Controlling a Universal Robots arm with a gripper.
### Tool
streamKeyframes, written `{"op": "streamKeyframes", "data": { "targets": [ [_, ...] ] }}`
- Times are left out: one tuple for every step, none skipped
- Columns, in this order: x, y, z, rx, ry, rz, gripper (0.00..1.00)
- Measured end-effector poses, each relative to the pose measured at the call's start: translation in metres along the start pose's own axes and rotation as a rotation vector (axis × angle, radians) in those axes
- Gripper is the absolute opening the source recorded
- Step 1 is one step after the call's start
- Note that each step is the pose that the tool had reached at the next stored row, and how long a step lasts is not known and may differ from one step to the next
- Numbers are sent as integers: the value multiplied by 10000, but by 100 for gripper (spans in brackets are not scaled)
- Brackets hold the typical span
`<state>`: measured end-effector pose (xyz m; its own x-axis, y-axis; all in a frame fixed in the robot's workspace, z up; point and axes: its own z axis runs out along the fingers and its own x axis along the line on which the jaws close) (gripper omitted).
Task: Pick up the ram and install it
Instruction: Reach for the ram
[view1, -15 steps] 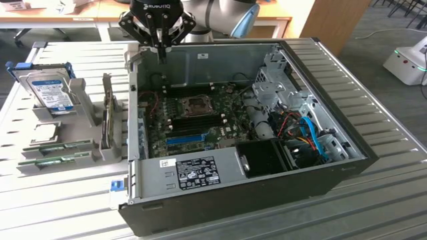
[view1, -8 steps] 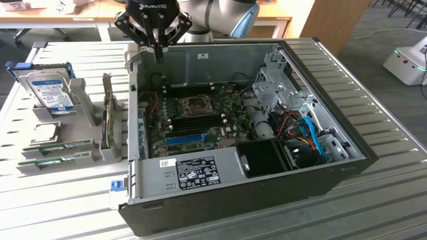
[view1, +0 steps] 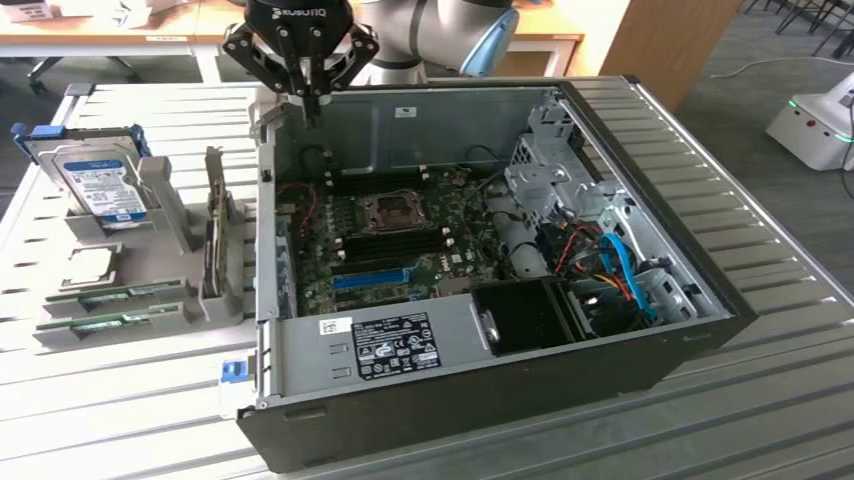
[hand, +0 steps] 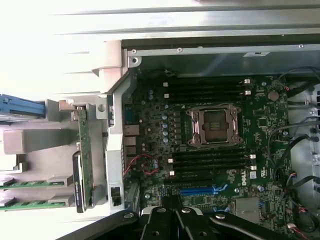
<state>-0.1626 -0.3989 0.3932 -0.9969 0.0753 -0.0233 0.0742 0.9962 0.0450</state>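
Observation:
Two green ram sticks (view1: 118, 298) (view1: 114, 323) lie side by side in a grey holder (view1: 80, 335), on the exterior view's left, outside the case. In the wrist view they are green strips (hand: 31, 183) (hand: 31, 204). My gripper (view1: 310, 100) hangs above the far left corner of the open computer case (view1: 694, 320), well away from the sticks. Its fingers are shut together with nothing between them, and they also meet in the wrist view (hand: 171, 207). Black memory slots (view1: 390, 243) (hand: 207, 162) flank the CPU socket (view1: 396, 212) (hand: 214, 126) on the motherboard.
A hard drive (view1: 100, 180) stands in a grey stand at the exterior view's left. A dark expansion card (view1: 214, 235) (hand: 84, 150) stands upright beside the case wall. A blue slot (view1: 371, 276) (hand: 200, 190), a fan shroud (view1: 534, 310) and cables (view1: 621, 265) fill the case. The slatted table (view1: 747, 430) surrounds it.

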Motion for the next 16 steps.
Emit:
{"op": "streamKeyframes", "data": {
  "targets": [
    [5,0,0,0,0,1,11],
    [11,-1,0,0,0,1,11],
    [16,-1,0,0,0,0,11],
    [22,-1,0,-1,0,0,11],
    [27,-2,-1,0,0,0,11],
    [34,-3,-1,0,0,-1,11],
    [39,-3,-1,0,0,0,11],
    [45,-3,-1,-1,0,0,11],
    [51,-4,-1,0,0,0,11],
    [57,-4,-2,0,0,0,11],
    [62,-4,-2,0,0,0,11],
    [67,-5,-2,0,0,0,11],
    [72,-5,-2,-1,0,0,11],
    [78,-6,-2,0,0,0,11],
    [83,-6,-2,0,0,0,11],
    [89,-7,-2,-1,0,0,11]
  ]
}}
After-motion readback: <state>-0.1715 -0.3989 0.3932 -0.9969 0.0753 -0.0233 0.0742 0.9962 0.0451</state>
